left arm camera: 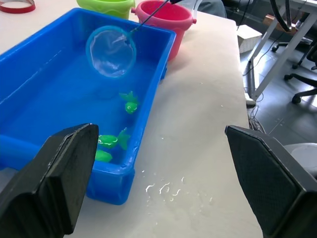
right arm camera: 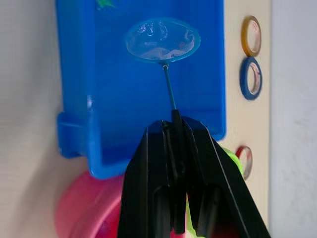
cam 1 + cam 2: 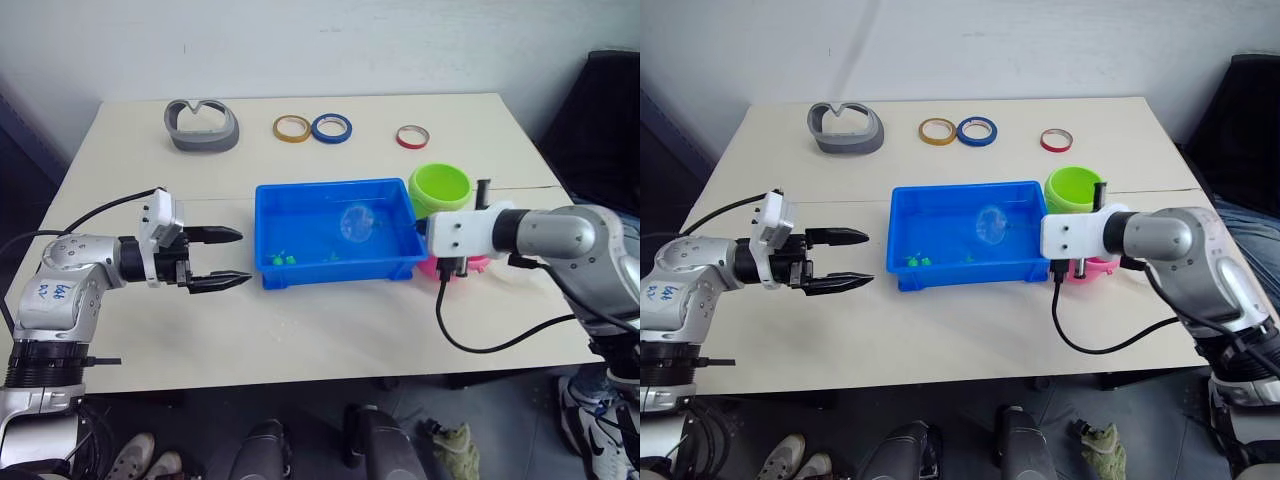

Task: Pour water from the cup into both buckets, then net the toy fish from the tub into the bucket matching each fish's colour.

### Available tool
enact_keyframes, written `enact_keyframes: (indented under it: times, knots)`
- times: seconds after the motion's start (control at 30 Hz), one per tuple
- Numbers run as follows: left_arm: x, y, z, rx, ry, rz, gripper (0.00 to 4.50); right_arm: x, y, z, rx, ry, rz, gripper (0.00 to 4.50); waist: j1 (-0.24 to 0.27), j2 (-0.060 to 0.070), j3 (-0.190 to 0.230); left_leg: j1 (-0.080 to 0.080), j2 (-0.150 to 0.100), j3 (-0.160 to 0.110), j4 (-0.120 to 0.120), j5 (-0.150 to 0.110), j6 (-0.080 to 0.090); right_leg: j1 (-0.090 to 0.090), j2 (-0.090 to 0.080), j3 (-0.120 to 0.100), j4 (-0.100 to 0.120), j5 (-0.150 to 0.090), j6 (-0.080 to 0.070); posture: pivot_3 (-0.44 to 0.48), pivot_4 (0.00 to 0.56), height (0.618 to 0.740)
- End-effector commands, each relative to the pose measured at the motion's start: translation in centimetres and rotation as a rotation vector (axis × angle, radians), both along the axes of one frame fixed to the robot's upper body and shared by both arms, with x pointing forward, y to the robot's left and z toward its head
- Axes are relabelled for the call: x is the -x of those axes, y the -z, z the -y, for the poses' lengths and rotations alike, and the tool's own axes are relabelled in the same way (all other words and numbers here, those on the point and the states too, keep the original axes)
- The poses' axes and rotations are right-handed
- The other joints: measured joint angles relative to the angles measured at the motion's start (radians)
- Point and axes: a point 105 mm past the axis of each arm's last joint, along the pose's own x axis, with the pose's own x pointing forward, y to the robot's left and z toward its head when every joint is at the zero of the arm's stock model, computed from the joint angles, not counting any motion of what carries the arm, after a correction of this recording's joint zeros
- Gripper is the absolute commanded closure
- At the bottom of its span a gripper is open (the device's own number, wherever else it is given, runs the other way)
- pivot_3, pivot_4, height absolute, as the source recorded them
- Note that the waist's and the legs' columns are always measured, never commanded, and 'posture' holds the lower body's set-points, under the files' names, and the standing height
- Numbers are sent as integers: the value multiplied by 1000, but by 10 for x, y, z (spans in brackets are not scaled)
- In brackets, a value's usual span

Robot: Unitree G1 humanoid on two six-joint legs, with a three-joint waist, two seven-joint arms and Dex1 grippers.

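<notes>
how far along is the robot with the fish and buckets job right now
Pouring: can't confirm, no bucket water visible. Netting is under way: the right pincer is shut on the net, its hoop held over the tub with no fish visible in it. Three green fish lie in the tub; no pink ones are visible there. The left pincer is open beside the tub. Left: net these into the green bucket, not the pink bucket.

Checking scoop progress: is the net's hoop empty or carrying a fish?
Empty. The net hoop shows only clear mesh over the tub; three green fish lie apart from it, by the tub's near wall.
</notes>
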Motion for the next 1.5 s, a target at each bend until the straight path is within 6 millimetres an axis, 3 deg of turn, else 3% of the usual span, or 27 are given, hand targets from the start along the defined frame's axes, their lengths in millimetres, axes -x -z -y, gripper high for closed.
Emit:
enact_keyframes:
  times: [0.03, 0.3, 0.53, 0.83, 1.5]
  knots:
    - [8, -13, -2, 8, -11, 49, 31, -3, 6, -7, 39, -48, -4, 4500, -2, 0, 0, 0, 0, 0, 0, 0, 0, 0, 0, 0, 0, 0, 0, 0, 150, 713]
    - [15, -10, -4, -1, -31, 43, 31, 2, 31, -18, 18, -100, -111, 4500, 0, 0, 0, 0, 0, 0, 0, 0, 0, 0, 0, 1, 0, 0, 0, 0, 150, 713]
    - [12, -14, -10, -4, -61, 65, 31, 3, 15, -31, -260, -23, -291, 4500, -1, 0, 0, 0, 1, -1, 0, 0, 0, 0, 0, 1, 1, 0, 0, 0, 150, 713]
    - [10, -15, -10, -3, -65, 71, 31, 5, -1, -31, -420, 64, -418, 4500, 1, 0, 0, -1, 0, -2, 0, 0, 0, 0, -1, 5, 0, 0, 0, 0, 150, 713]
    - [-6, -25, -11, 27, -93, 152, 31, 2, -23, -21, -509, 130, -399, 4500, 0, 0, 0, -1, 0, -2, 0, 0, 0, 0, -1, 6, 1, 0, 0, 0, 150, 713]
